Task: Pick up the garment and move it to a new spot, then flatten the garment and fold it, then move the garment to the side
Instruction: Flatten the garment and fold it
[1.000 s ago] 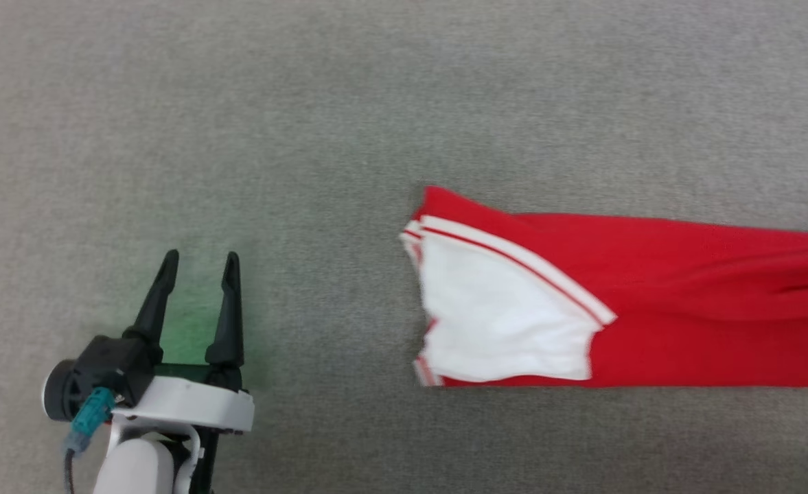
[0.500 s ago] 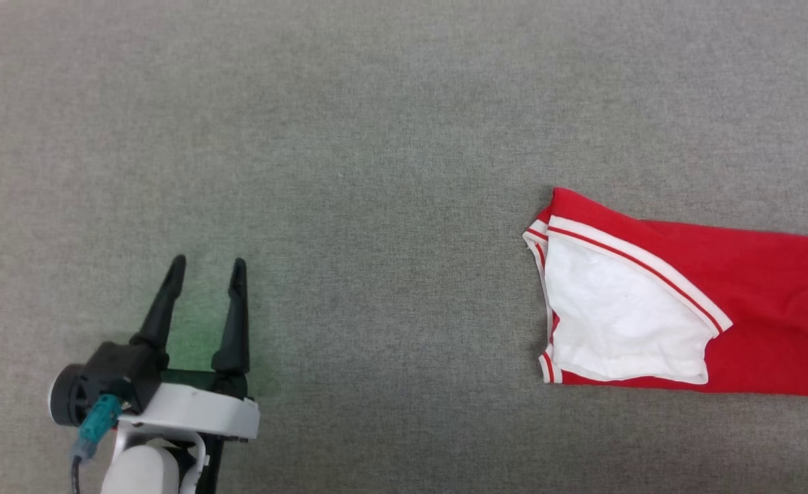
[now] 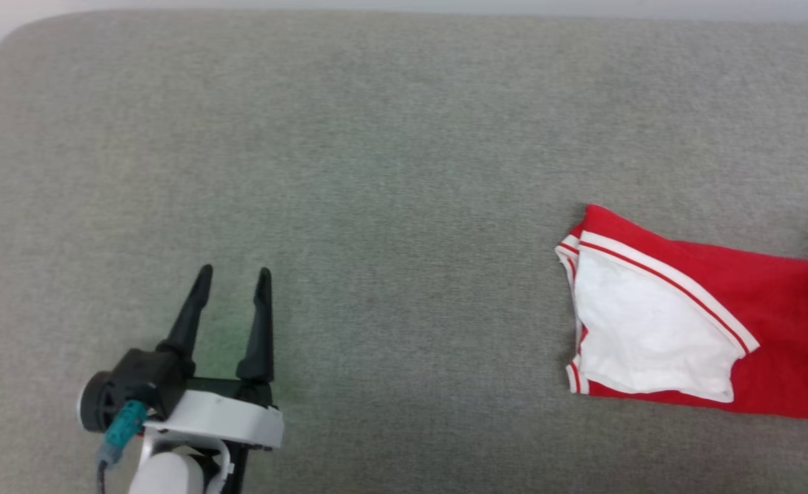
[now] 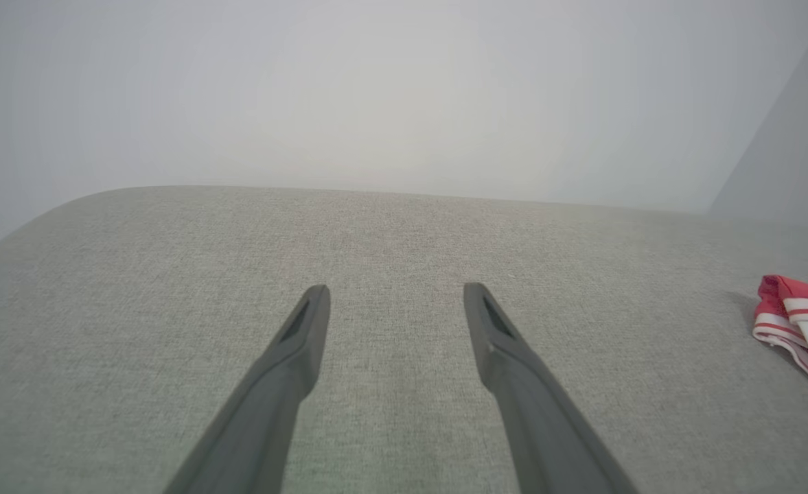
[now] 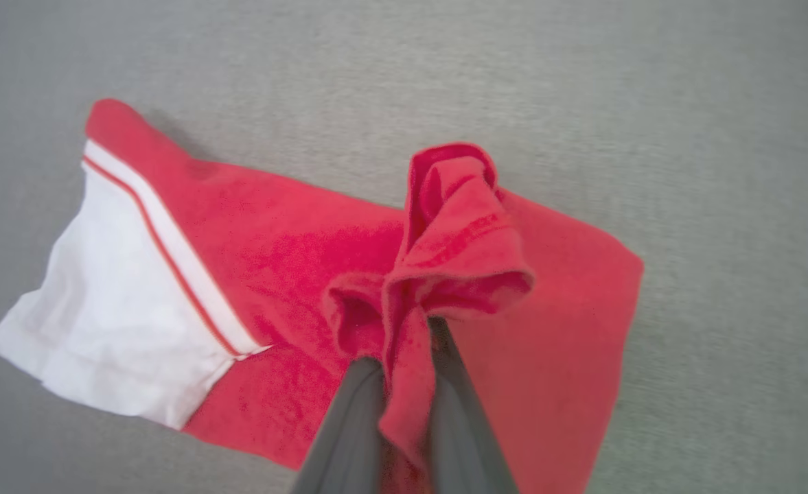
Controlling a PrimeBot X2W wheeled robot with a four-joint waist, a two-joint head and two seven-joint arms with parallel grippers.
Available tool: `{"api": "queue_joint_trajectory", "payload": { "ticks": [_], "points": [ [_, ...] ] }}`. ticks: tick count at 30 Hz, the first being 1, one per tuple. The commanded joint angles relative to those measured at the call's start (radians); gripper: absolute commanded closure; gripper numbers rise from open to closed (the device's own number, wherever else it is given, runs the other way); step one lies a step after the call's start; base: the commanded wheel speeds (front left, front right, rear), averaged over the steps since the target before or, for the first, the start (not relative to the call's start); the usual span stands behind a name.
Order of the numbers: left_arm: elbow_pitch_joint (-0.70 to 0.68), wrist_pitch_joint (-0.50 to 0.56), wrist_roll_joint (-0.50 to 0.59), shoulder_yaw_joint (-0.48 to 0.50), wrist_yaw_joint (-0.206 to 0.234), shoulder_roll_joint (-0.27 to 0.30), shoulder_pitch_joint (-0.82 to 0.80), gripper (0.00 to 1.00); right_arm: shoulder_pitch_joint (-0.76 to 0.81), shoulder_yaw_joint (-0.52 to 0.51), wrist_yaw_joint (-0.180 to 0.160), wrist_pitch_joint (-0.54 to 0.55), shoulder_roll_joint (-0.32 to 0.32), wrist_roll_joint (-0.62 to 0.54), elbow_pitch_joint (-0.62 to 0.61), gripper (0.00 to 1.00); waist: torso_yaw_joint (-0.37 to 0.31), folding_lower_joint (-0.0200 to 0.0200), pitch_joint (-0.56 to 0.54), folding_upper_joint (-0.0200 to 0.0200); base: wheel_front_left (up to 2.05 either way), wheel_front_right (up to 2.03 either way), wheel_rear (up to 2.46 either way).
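The red sports jersey with a white sleeve panel and red-and-white striped trim [image 3: 788, 302] lies on the right half of the grey woven-fabric surface [image 3: 404, 137], well short of its far edge. The white sleeve end points toward the middle of the surface, and the red body runs out of the head view on the right. The right gripper [image 5: 404, 363] has its two dark fingers [image 5: 349, 425] clamped together on a bunched fold of the jersey's red cloth, which is raised above the rest of the jersey lying flat below. The left gripper [image 3: 234, 271] sits over the front-left part of the surface, well apart from the jersey and from the rounded far-left corner. Its jaws are spread wide with nothing between them.
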Motion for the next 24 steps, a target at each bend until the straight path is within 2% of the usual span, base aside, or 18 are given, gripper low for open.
{"api": "queue_joint_trajectory", "payload": {
  "ticks": [1, 7, 12, 18, 24],
  "points": [
    [-0.002, 0.001, -0.007, -0.009, -0.002, -0.008, 0.010, 0.00, -0.001, 0.012, -0.002, 0.023, 0.008, -0.017, -0.053, 1.00, 0.030, 0.0000, -0.013, -0.0001, 0.00, 0.00, 0.00],
    [-0.001, 0.001, -0.011, -0.034, -0.002, -0.021, 0.001, 0.00, -0.061, 0.080, -0.002, 0.118, 0.060, -0.072, -0.222, 1.00, 0.085, 0.0000, -0.015, -0.0001, 0.00, 0.00, 0.00],
    [0.001, 0.001, -0.025, -0.055, -0.002, -0.031, -0.017, 0.00, -0.127, 0.152, -0.002, 0.200, 0.117, -0.121, -0.282, 1.00, 0.135, 0.0000, -0.002, -0.0001, 0.00, 0.00, 0.00],
    [-0.004, 0.001, -0.035, -0.070, -0.002, -0.038, -0.029, 0.00, -0.210, 0.241, -0.002, 0.266, 0.179, -0.169, -0.270, 1.00, 0.172, 0.0000, 0.008, -0.0001, 0.00, 0.00, 0.00],
    [-0.003, 0.001, -0.039, -0.075, -0.002, -0.040, -0.035, 0.00, -0.262, 0.287, -0.002, 0.264, 0.216, -0.189, -0.213, 1.00, 0.187, 0.0000, 0.018, -0.0001, 0.00, 0.00, 0.00]
  ]
}}
